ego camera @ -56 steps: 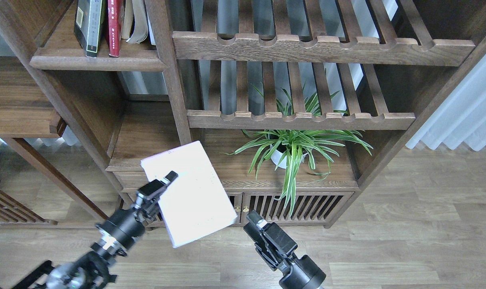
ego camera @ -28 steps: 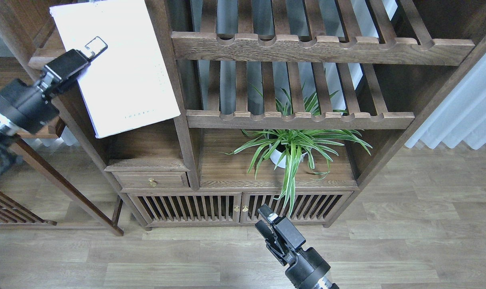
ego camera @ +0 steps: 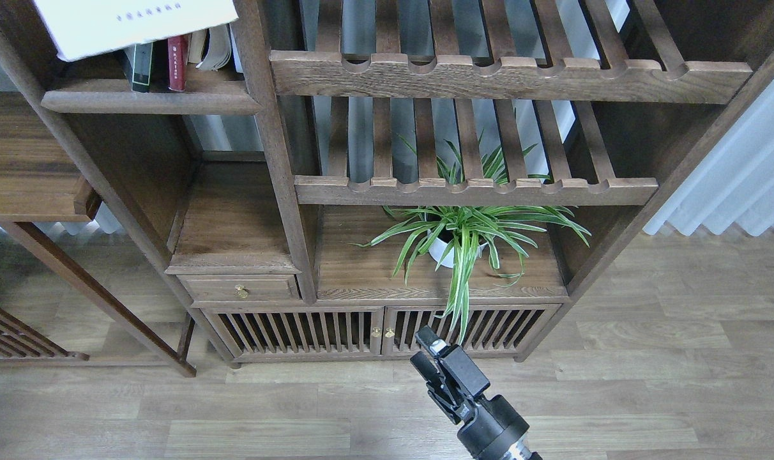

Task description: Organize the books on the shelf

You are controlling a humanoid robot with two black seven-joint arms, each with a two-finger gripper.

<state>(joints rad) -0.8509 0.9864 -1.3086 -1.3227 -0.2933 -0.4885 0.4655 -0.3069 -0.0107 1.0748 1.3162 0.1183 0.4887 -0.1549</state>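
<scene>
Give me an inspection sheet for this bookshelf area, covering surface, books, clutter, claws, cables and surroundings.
Surface: shelf, dark brown board with rounded front edge, top left of the cabinet.
Job's things: white book at the top edge in front of the shelf, partly out of frame; black-and-green book and red book upright on the shelf.
Clutter: cream-paged books right of the red one; potted plant on a lower shelf.
Claws: right claw low, in front of the cabinet doors, holding nothing, fingers not clear; left claw not in view.
Cables: nothing seen.
Surroundings: slatted racks, wooden floor, white curtain.
</scene>
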